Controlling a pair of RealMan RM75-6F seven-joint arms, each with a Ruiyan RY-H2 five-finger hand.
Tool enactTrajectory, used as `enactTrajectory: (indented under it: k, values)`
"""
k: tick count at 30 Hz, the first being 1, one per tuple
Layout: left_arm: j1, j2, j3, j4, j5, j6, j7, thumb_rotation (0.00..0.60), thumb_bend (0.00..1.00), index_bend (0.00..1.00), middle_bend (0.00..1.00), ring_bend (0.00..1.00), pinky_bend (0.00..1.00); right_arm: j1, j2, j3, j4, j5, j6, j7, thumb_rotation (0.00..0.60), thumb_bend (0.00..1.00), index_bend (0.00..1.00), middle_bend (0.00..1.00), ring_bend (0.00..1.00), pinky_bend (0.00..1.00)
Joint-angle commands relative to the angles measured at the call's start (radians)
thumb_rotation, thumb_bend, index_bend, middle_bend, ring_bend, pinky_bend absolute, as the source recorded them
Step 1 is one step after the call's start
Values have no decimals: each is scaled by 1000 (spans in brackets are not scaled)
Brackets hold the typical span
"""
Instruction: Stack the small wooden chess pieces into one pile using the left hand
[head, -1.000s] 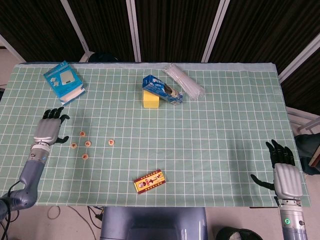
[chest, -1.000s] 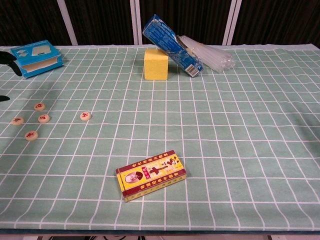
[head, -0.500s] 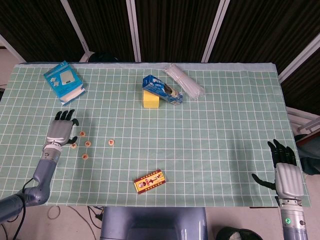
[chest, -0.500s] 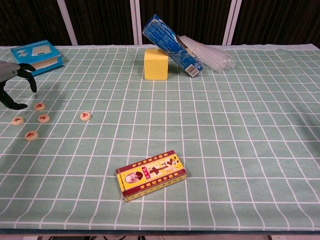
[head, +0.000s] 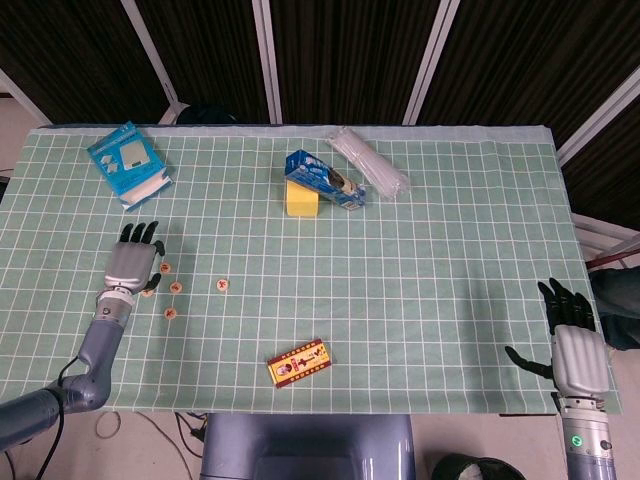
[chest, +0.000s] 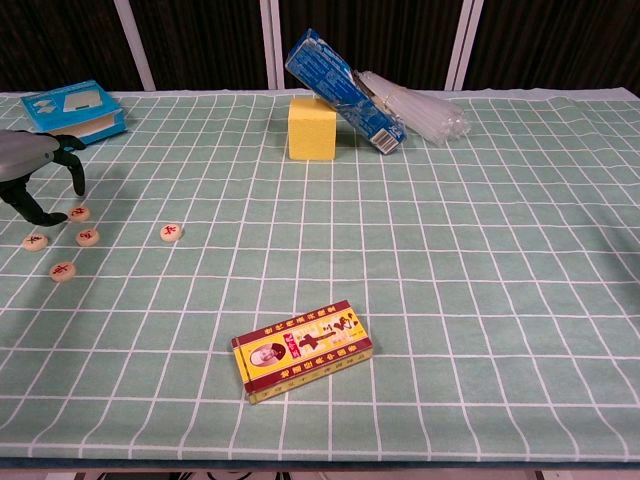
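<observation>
The first chess piece (chest: 79, 213) is being reached for: the left hand (head: 130, 266) hovers just over it, fingers spread, nothing grasped. A close pinch is called for next. The right hand (head: 574, 350) hovers released, well apart.

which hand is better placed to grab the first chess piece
Left. The left hand hovers open right beside the chess pieces, while the right hand hovers open at the table's near right corner.
</observation>
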Motion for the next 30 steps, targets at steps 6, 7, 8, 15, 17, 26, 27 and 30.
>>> enactTrajectory:
  k: [6, 7, 8, 15, 17, 26, 27, 30]
  values:
    - [-9, -25, 11, 19, -6, 4, 32, 600, 318, 437, 0, 0, 0, 0, 0, 1, -1, 2, 1, -1, 600, 233, 61, 13, 87, 0]
    - [-10, -29, 13, 25, -8, 4, 39, 600, 318, 437, 0, 0, 0, 0, 0, 2, -1, 3, 1, -1, 600, 233, 61, 13, 87, 0]
    - [-11, -33, 13, 29, -11, 4, 44, 600, 318, 437, 0, 0, 0, 0, -1, 2, -1, 4, 2, -1, 600, 233, 61, 13, 87, 0]
    - [-15, -46, 13, 45, -14, 11, 57, 600, 318, 437, 0, 0, 0, 1, -2, 3, -1, 9, -2, -2, 600, 233, 61, 13, 87, 0]
    - [-17, -49, 14, 49, -15, 10, 63, 600, 318, 438, 0, 0, 0, 1, -2, 4, -1, 10, -2, -2, 600, 233, 61, 13, 87, 0]
    - [-24, -58, 15, 53, -23, 6, 84, 600, 336, 456, 0, 0, 0, 0, -3, 6, -3, 16, 0, -3, 600, 232, 61, 13, 87, 0]
    - [-25, -59, 14, 53, -24, 6, 84, 600, 336, 458, 0, 0, 0, 0, -3, 6, -3, 16, -1, -3, 600, 233, 61, 13, 87, 0]
    - [-27, -60, 13, 52, -23, 8, 87, 600, 336, 461, 0, 0, 0, 1, -3, 7, -4, 19, -3, -3, 600, 233, 61, 13, 87, 0]
